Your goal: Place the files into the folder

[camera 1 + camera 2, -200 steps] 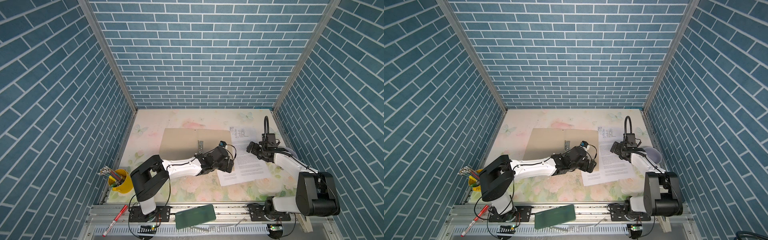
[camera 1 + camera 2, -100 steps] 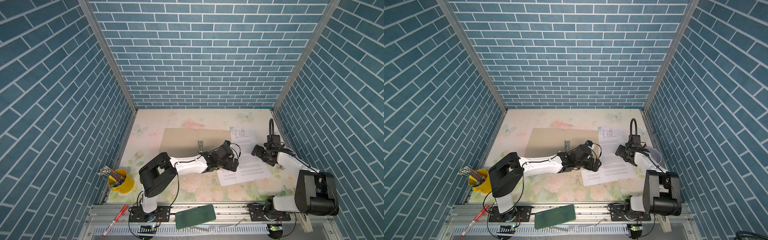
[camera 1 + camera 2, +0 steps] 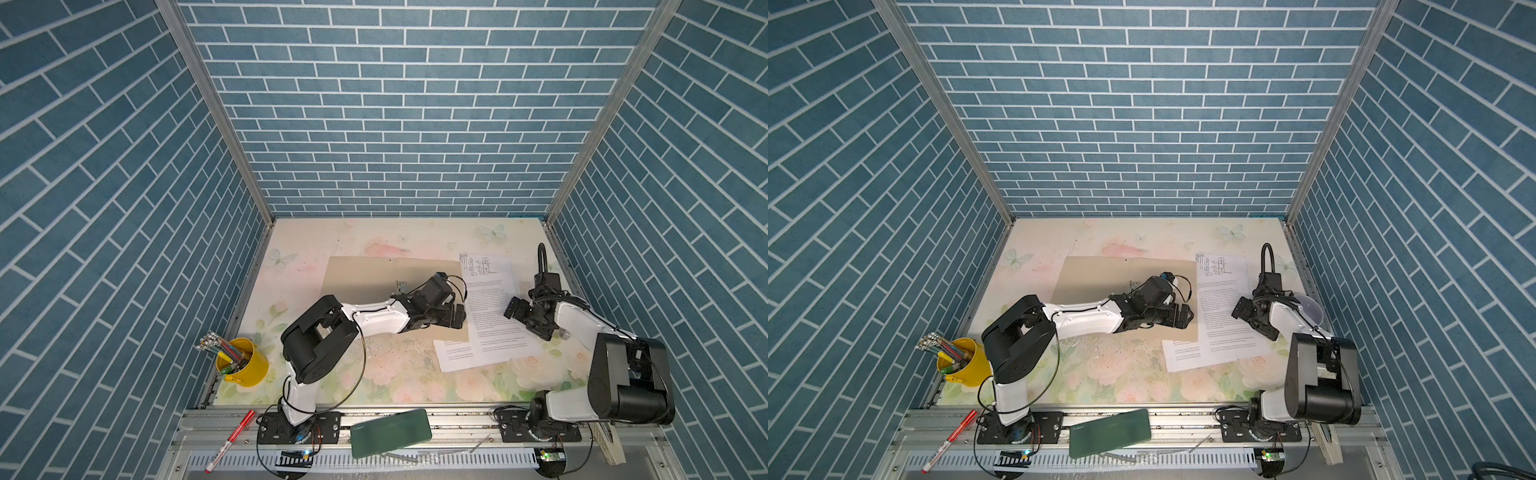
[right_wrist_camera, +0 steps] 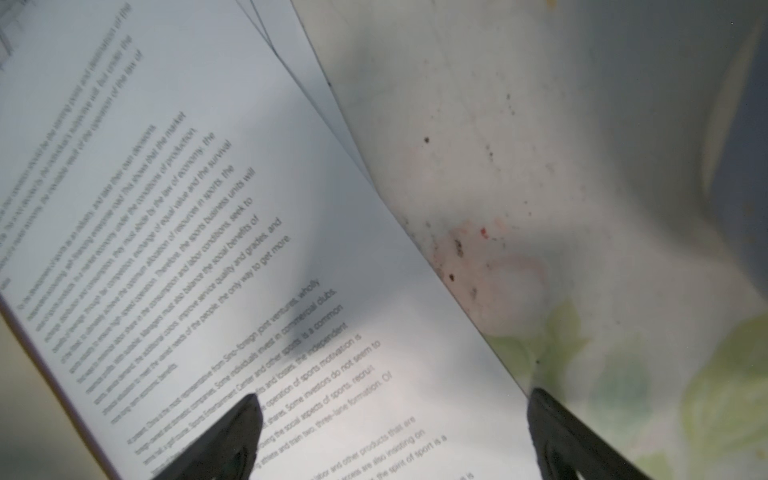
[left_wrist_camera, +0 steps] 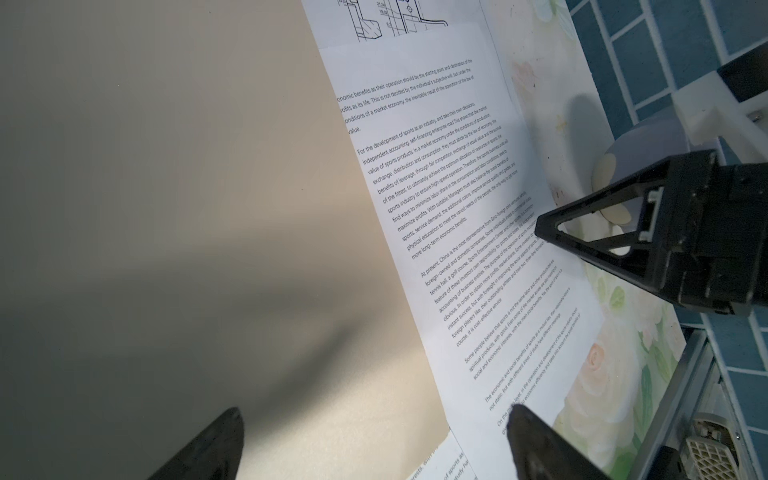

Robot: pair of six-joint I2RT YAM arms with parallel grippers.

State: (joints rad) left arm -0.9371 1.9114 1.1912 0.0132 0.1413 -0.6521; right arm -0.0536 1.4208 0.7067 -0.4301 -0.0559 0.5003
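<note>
Since a second back, my left arm has stretched farther across the folder [image 3: 374,276]. That has carried the left end effector [image 3: 457,320] up to the folder's right edge. The right end effector [image 3: 524,319] has slid a little toward the near side over the files [image 3: 496,328]. Folder and files lie where they did.

In both top views the tan folder lies flat on the table [image 3: 374,382], from the middle toward the far side. Its small metal clip [image 3: 400,286] sits just beside my left wrist. The files lie immediately right of the folder in a loose fan. The diagram sheet [image 3: 486,264] is farthest back, the top text sheet [image 3: 490,303] lies over it, and the second text sheet [image 3: 453,356] shows a corner at the near left. From the left wrist camera, the folder's edge cuts off the starts of the printed lines. So the folder overlaps the top text sheet's left margin.

My left end effector is spread wide, with one finger [image 5: 220,444] over the folder and the other over the print. Nothing is between them, and I can't tell whether the tips touch down. The right end effector is spread wide as well. One of its fingers [image 4: 224,436] is above the print and the other is at the sheet's right edge, over the floral table. It grips nothing.

Off to the side, a yellow pencil cup [image 3: 245,363] stands at the near left. A red marker [image 3: 230,436] and a dark green case [image 3: 390,432] lie on the front rail [image 3: 457,419].
</note>
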